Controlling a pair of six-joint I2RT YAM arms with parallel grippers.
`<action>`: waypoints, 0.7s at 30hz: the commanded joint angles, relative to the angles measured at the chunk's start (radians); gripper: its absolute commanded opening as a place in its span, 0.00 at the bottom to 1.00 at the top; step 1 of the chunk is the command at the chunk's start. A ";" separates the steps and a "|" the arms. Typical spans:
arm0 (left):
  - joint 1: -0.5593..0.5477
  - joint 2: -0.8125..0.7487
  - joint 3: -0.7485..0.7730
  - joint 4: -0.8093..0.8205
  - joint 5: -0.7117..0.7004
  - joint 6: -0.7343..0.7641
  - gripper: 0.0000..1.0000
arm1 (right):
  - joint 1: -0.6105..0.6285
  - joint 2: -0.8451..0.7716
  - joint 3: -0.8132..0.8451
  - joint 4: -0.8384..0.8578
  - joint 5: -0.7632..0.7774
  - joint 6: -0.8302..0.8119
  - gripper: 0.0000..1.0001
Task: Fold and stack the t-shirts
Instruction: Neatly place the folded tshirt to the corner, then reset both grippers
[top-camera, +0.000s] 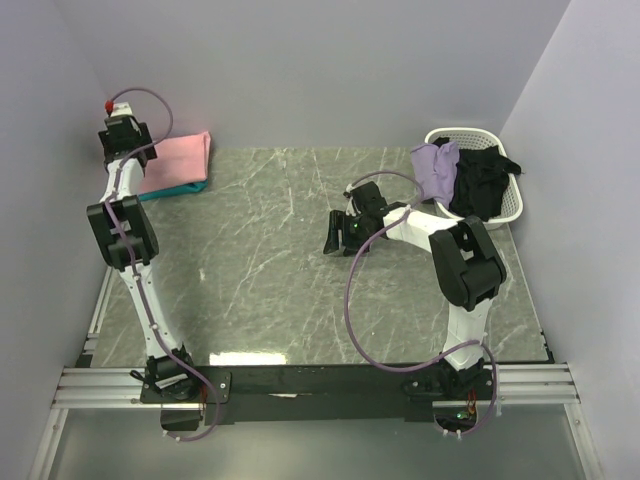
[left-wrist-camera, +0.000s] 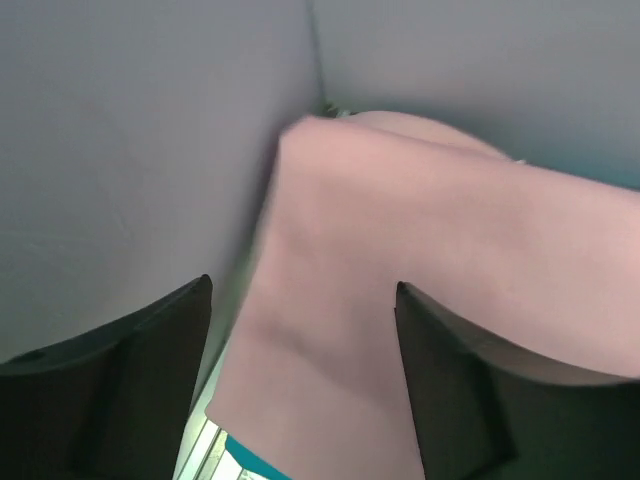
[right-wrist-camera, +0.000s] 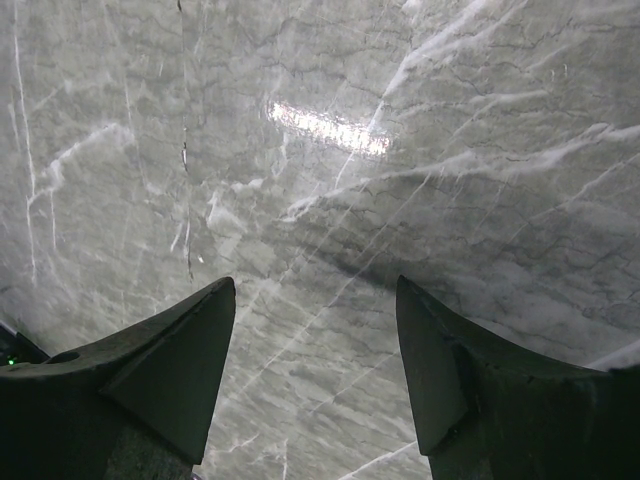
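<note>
The left gripper (left-wrist-camera: 302, 290) hung spread over the pink t-shirt (left-wrist-camera: 420, 230); the right gripper (right-wrist-camera: 315, 285) gaped too. Lifting straight up seemed safest for its folds

A white perforated plastic basket (top-camera: 508, 208) is set at the far right corner of a grey, white-veined marble-patterned tabletop (top-camera: 270, 250). The surface is enclosed by plain pale walls (top-camera: 330, 70). Silver aluminium rails (top-camera: 110, 385) are mounted along its near edge.
</note>
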 joint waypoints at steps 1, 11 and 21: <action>0.012 0.014 0.024 0.069 -0.109 0.045 0.82 | 0.004 0.020 -0.011 0.005 -0.007 0.008 0.73; -0.003 -0.228 -0.075 0.072 0.016 -0.019 0.99 | 0.007 -0.017 -0.047 0.036 0.005 0.022 0.73; -0.178 -0.569 -0.248 -0.057 0.083 -0.199 0.99 | 0.006 -0.190 -0.092 0.001 0.108 -0.038 0.73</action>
